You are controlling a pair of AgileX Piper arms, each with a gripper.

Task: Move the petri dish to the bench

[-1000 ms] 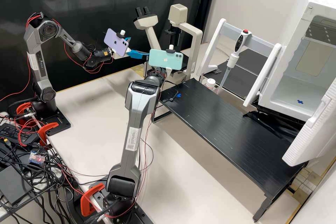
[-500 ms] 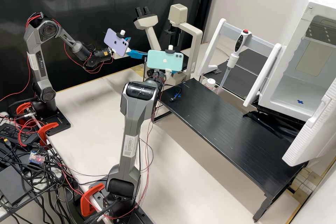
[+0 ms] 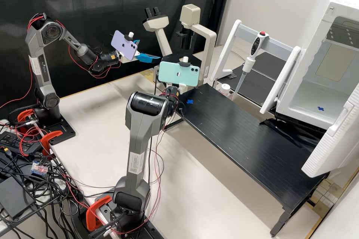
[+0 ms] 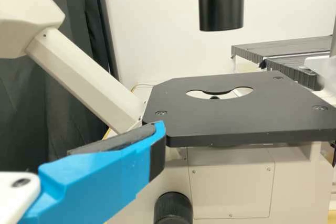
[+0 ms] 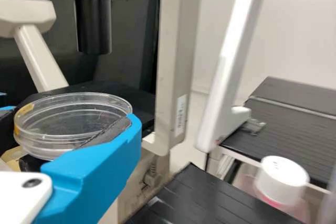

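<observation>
We see the right gripper (image 3: 183, 87) has drawn back from the microscope (image 3: 208, 41), baring more of a blue mark (image 3: 190, 101) on the black table (image 3: 239, 138). Its jaws grip the petri dish (image 5: 73, 121), round, shallow, clear, with a yellow patch on its side. The left gripper's (image 3: 149, 49) jaws stand apart.

The left end effector (image 3: 149, 49) gapes; the right one (image 3: 182, 88) grips.

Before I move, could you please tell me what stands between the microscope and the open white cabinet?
In the high view, a white stand holding a pipette, with a white-capped bottle beside it.
</observation>
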